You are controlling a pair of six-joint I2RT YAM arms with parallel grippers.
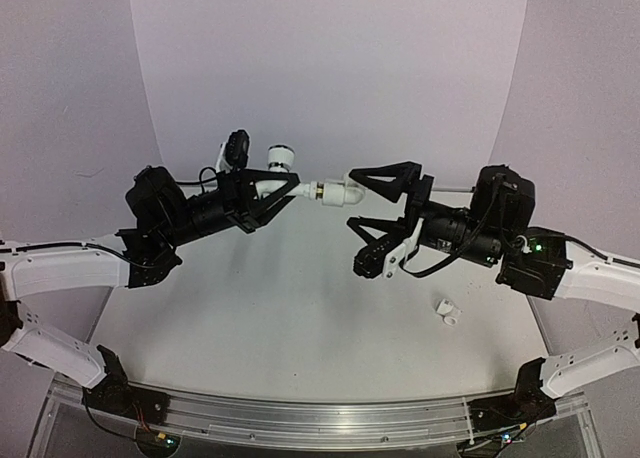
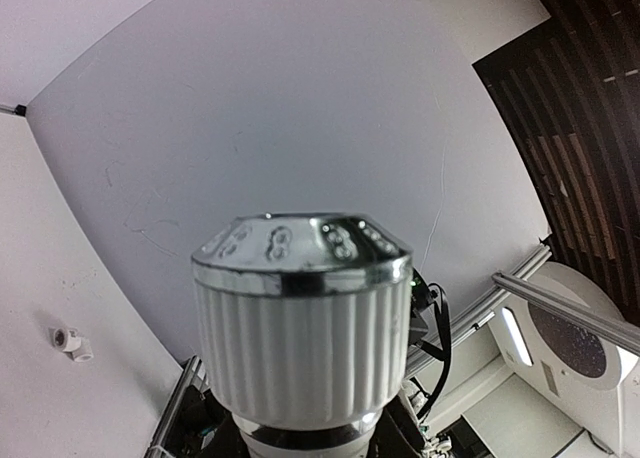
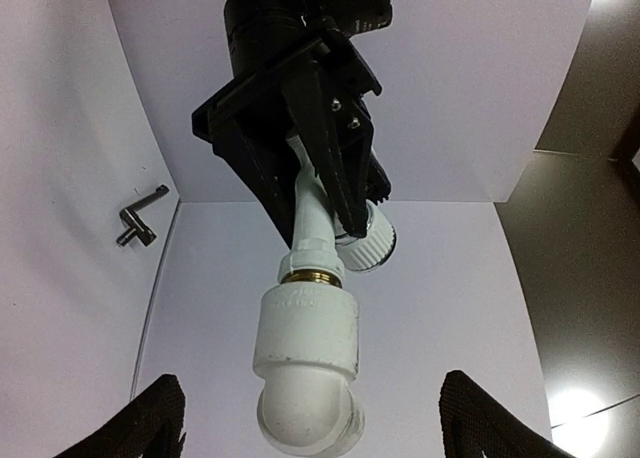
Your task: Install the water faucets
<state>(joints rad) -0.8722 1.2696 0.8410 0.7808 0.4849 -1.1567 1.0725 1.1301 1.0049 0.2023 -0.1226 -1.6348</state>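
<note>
Closest to the left wrist camera is the tap's knob (image 2: 300,348), ribbed white plastic with a shiny chrome cap, filling the lower middle of that view so that the claw's own fingers cannot be seen there. From above, the tap (image 1: 272,186) is held in the air over the middle of the desk (image 1: 300,328), lying roughly level with its knob (image 1: 282,158) pointing toward the far edge. The left claw (image 1: 283,191) is clamped shut on the tap's white body. A brass ring (image 1: 318,191) joins the tap to a white elbow (image 1: 342,191), which points toward the right arm. The right claw (image 1: 352,198) stands wide open with one finger on each side of the elbow, and neither finger touches it. In the right wrist view the elbow (image 3: 305,363) hangs between the two dark fingertips (image 3: 150,423), with clear space on both sides, and behind it the left claw (image 3: 320,228) pinches the tap's stem beside the knob (image 3: 365,240). A small loose white fitting (image 1: 447,313) lies on the desk toward the near right corner, well apart from both claws. A dark metal crank (image 3: 140,223) lies on the desk close to where it meets the backdrop (image 3: 130,98).
</note>
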